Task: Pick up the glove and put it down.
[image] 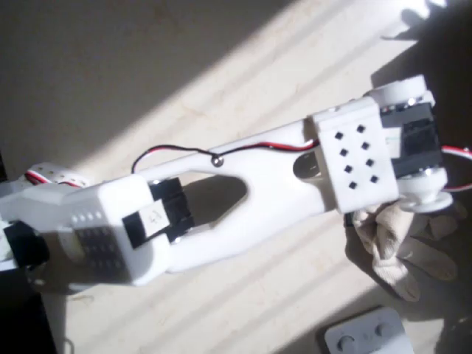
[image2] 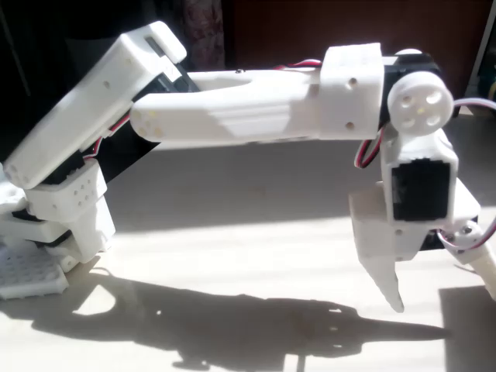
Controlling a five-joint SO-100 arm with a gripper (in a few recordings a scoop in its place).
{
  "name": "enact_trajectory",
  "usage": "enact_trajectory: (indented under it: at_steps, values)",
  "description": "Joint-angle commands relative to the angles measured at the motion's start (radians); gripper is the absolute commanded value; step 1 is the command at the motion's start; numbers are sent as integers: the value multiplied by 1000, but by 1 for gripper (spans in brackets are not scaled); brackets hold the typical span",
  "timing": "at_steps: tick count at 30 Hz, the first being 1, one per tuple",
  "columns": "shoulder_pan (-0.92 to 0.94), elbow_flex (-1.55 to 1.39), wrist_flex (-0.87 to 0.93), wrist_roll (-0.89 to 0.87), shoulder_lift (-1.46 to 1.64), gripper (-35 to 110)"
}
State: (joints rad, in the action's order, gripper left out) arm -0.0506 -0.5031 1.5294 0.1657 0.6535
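Seemingly early: the cream glove (image: 394, 247) lies on the table (image: 243, 310), not lifted, below the gripper (image2: 434, 291). Its jaws look parted, gripping nothing; pickup and put-down remain.

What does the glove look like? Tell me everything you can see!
The glove is soft, cream-coloured cloth with short, stubby fingers. In the overhead view it lies crumpled on the pale table, half in sun and half in shadow, its fingers spread toward the right and bottom. The white robot arm hangs over its top part and hides it. Whether the arm touches it cannot be told. A white device with round buttons lies nearby, apart.
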Motion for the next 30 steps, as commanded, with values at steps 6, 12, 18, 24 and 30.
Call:
enact_trajectory:
  at_steps: [6,12,18,24,30]
  values:
    - [-3,23,-9,-2,2,34]
    - [-3,23,-9,-2,0,32]
    - [-2,23,-38,-2,2,7]
    - [-5,23,-77,-2,2,0]
    - [0,23,-66,-14,12,0]
